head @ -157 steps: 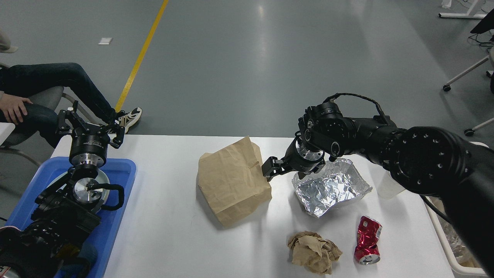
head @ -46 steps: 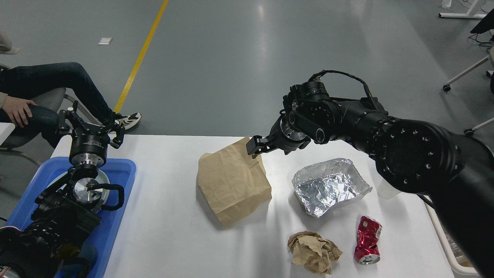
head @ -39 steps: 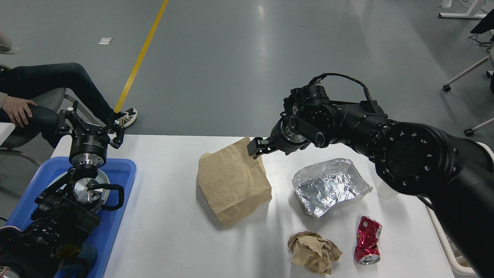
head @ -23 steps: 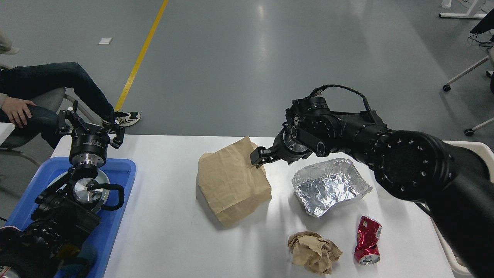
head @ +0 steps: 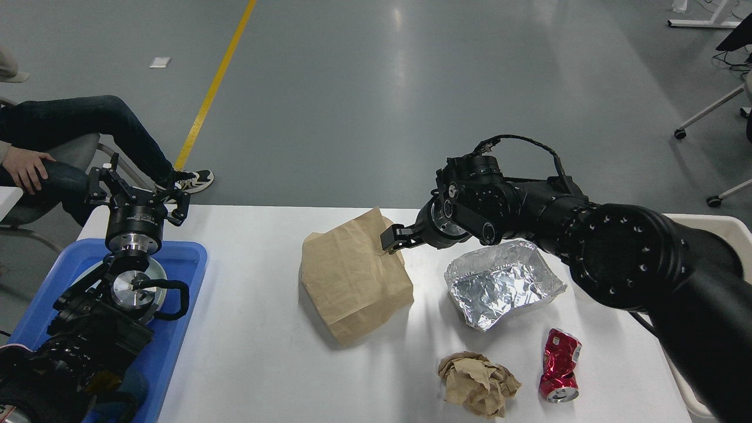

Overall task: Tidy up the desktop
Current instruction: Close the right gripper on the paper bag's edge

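A grey floor with one yellow line (head: 215, 85) is seen behind the desktop (head: 247, 329), a big white tabletop that fills the lower middle of the view, under and all around the right pincer (head: 390, 239).

The right pincer is seen small and dark at the top right edge of one brown paper bag (head: 352, 279). Its tips are right at the bag's edge, but it cannot be told whether the bag is pinched or how far the tips are apart. The bag is laid flat, mostly to the left of and nearer than this pincer. One crumpled foil tray (head: 502, 282) is found to the right of the pincer and a little nearer, partly hidden at its top by the black arm. One ball of crumpled brown paper (head: 477, 383) and one squashed red can (head: 560, 364) are laid much nearer, well apart from the pincer.

Far to the left, the left pincer (head: 140, 191) is held up over one blue tray (head: 182, 305). Its two fingers are spread wide and nothing is held between them. Much of the tray is hidden by the left arm.

At the right edge, a pale bin (head: 725, 226) is mostly covered by the right arm. At the left edge, one seated person (head: 70, 126) is cut off, and only legs and a hand are seen.
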